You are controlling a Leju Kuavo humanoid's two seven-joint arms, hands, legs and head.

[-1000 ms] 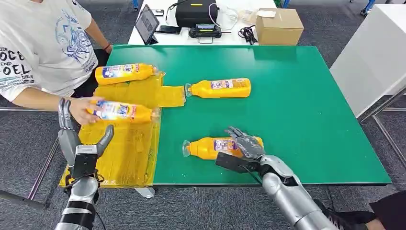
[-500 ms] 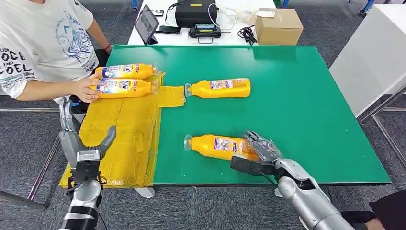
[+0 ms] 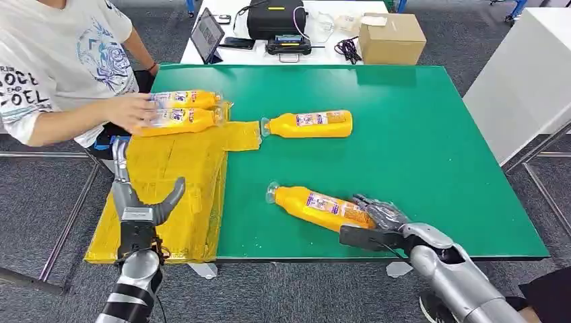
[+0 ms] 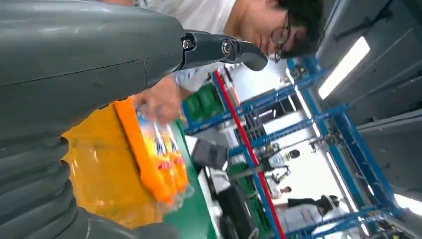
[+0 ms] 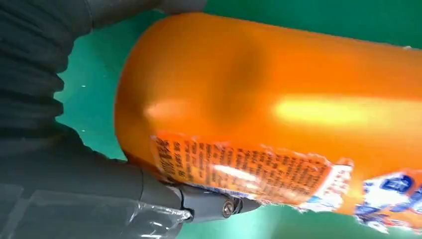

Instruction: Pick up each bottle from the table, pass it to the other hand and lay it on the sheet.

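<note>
An orange bottle (image 3: 315,206) lies slanted on the green table (image 3: 417,148) near its front edge, cap pointing away to the left. My right hand (image 3: 378,221) grips its base end; in the right wrist view the bottle (image 5: 278,99) sits between the thumb (image 5: 204,205) and the fingers. A second orange bottle (image 3: 308,124) lies farther back on the table. Two more bottles (image 3: 183,109) lie side by side at the far end of the yellow sheet (image 3: 175,182). My left hand (image 3: 140,202) stands open above the sheet's near part, holding nothing.
A person in a white shirt sits at the left with a hand (image 3: 131,111) on the two bottles on the sheet. Behind the green table a white table holds a cardboard box (image 3: 392,37), a tablet (image 3: 207,32) and black devices. A white cabinet (image 3: 525,81) stands at the right.
My right hand drew back to the right with the bottle's base, swinging the bottle slantwise. The person slid a bottle up the sheet beside the far one. My left hand shifted slightly right.
</note>
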